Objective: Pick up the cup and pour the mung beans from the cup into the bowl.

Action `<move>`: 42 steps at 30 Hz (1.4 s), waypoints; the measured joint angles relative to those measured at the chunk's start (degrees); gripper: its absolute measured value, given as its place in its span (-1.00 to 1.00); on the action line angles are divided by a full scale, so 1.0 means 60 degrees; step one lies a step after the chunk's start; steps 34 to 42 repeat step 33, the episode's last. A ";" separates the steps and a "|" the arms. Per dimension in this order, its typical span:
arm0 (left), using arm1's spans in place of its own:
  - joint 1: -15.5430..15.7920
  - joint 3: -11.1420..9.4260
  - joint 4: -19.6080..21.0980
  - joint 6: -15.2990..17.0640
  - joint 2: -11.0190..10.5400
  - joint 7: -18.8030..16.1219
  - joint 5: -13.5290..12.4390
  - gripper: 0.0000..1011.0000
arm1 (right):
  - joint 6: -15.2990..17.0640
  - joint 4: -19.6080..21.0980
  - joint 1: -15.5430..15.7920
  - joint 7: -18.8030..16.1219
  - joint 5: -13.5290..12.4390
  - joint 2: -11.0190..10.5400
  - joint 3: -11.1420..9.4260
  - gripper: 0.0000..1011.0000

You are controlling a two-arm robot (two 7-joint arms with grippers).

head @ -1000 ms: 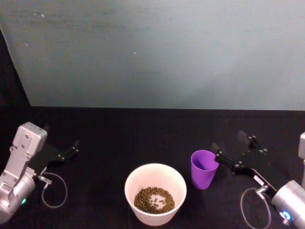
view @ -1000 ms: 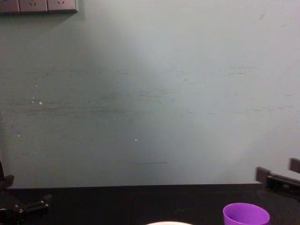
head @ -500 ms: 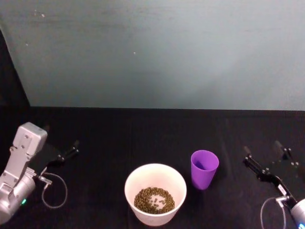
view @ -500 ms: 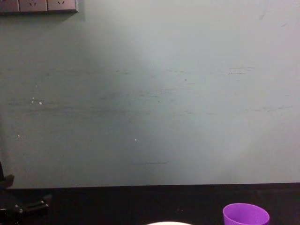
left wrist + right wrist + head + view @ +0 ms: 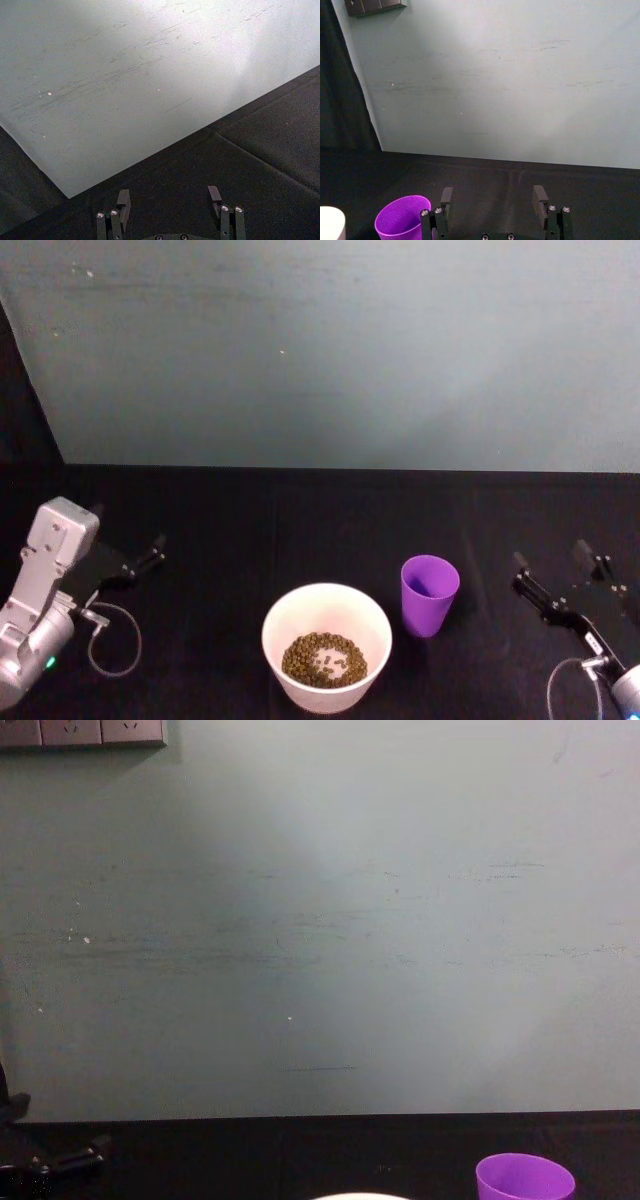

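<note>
The purple cup (image 5: 429,595) stands upright on the black table, just right of the white bowl (image 5: 276,618); its inside looks plain purple. The mung beans (image 5: 322,660) lie in the bottom of the bowl. My right gripper (image 5: 552,558) is open, well to the right of the cup and apart from it. In the right wrist view its gripper (image 5: 492,195) holds nothing, with the cup (image 5: 402,219) and a bit of the bowl (image 5: 330,222) off to one side. My left gripper (image 5: 150,555) rests open at the far left. The left wrist view shows that gripper (image 5: 169,197) empty.
A teal wall (image 5: 330,350) rises behind the black table (image 5: 300,520). A cable loop (image 5: 115,640) hangs by the left arm. In the chest view the cup (image 5: 525,1178) and bowl rim (image 5: 360,1196) show at the bottom, with wall sockets (image 5: 80,732) up high.
My right gripper has moved away from the cup to the right. The cup stays upright in place. The left arm has not moved.
</note>
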State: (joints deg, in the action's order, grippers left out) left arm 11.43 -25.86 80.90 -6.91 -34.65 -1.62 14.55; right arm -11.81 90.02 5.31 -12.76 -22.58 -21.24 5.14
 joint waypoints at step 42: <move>0.0000 -0.0001 0.0000 0.0000 0.0000 0.0000 0.0000 0.99 | 0.0142 0.0083 0.0000 0.0131 0.0056 -0.0018 0.0028 0.99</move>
